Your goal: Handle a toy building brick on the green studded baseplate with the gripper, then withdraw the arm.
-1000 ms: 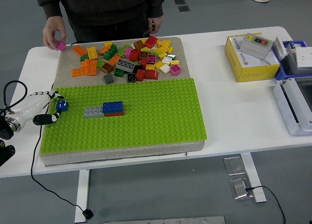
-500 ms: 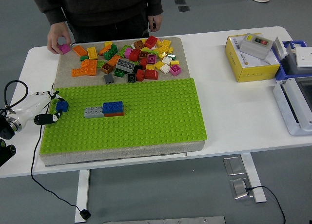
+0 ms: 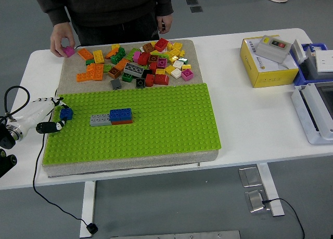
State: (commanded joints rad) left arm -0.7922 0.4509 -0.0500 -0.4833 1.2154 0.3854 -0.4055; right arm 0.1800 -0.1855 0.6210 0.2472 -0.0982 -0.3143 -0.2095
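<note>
White table (image 3: pixel 250 124), grey floor (image 3: pixel 156 208), metal table legs (image 3: pixel 89 200)

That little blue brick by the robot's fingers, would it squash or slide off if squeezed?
The small blue brick looks like hard moulded plastic, so probably stiff and light. It sits on the green studded baseplate, so it likely resists sliding. Its glossy sides might slip in the left hand.

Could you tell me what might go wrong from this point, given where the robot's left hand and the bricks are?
1. The left hand pinches a small blue brick at the green baseplate's far left edge; a loose grip could drop it off the side.
2. The black cable hangs beside that arm and might snag on withdrawal.
3. The person's hand holds a pink brick nearby.
</note>
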